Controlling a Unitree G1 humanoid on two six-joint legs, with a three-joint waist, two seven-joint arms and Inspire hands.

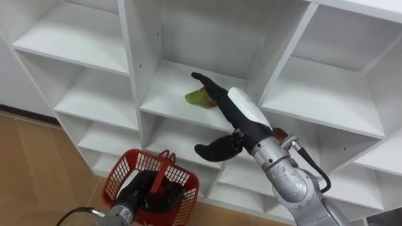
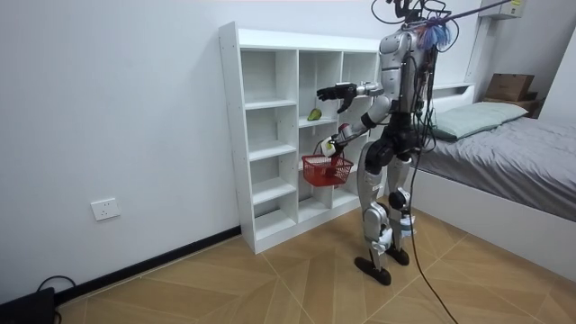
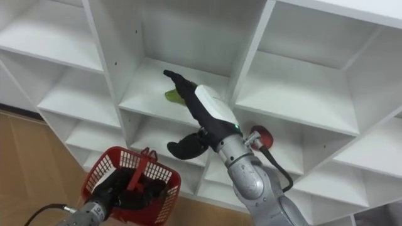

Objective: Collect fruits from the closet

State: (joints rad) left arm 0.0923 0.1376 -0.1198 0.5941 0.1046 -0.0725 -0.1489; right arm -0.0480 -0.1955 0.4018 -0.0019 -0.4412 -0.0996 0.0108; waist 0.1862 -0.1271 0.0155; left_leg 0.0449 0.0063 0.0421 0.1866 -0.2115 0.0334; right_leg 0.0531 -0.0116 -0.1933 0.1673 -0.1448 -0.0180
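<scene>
Spread wide, the right robot hand (image 1: 237, 110) reaches over the green fruit (image 1: 198, 98) at its ten o'clock. Its straight fingers might nudge the fruit rearward. The left robot hand (image 1: 145, 188) grips the red basket (image 1: 123, 166).

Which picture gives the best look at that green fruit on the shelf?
The left eye view: most of the green fruit shows beside the right hand. In the right eye view the hand covers more of it; the room view shows a small speck.
</scene>
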